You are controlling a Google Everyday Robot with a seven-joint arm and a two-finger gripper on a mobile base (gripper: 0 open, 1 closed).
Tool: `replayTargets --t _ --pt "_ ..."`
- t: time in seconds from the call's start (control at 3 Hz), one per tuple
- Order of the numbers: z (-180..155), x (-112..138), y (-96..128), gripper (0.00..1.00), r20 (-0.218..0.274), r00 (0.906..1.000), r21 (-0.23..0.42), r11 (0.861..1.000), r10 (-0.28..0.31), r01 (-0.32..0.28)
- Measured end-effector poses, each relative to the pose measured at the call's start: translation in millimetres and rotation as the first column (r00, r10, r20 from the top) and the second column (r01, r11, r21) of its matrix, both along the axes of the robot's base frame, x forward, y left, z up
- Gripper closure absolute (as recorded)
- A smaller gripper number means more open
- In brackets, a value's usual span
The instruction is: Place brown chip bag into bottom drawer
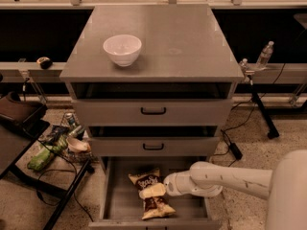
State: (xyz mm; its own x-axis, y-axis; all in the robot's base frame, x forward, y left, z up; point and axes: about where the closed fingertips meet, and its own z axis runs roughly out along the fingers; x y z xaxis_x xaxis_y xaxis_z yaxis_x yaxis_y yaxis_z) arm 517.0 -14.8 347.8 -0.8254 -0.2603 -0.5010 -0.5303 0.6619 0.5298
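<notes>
The brown chip bag [147,180] lies lengthwise on the floor of the open bottom drawer [119,202], logo end toward the cabinet and a cream end near the drawer's front. My gripper [155,191] reaches in from the right, low inside the drawer, and its pale tip lies over the middle of the bag. The white arm behind it crosses the drawer's right wall. The gripper hides part of the bag's middle.
A white bowl [122,49] stands on the cabinet top [182,47]. The two upper drawers [153,111] with black handles are partly open. A black stand with cans and a green bag [43,156] sits to the left. A bottle [264,55] and cables are at the right.
</notes>
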Motion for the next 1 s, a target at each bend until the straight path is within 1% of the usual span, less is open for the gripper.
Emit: replayTargets --t 0.33,0.67,1.0 --pt "40 -34 -30 0.0 0.048 0.998 -0.047 0.998 0.042 -0.04" --pt "85 -119 -73 0.0 -0.032 0.9964 -0.163 0.983 0.079 -0.083" --pt "117 -188 -102 0.0 -0.14 0.9886 -0.233 0.968 0.056 -0.088"
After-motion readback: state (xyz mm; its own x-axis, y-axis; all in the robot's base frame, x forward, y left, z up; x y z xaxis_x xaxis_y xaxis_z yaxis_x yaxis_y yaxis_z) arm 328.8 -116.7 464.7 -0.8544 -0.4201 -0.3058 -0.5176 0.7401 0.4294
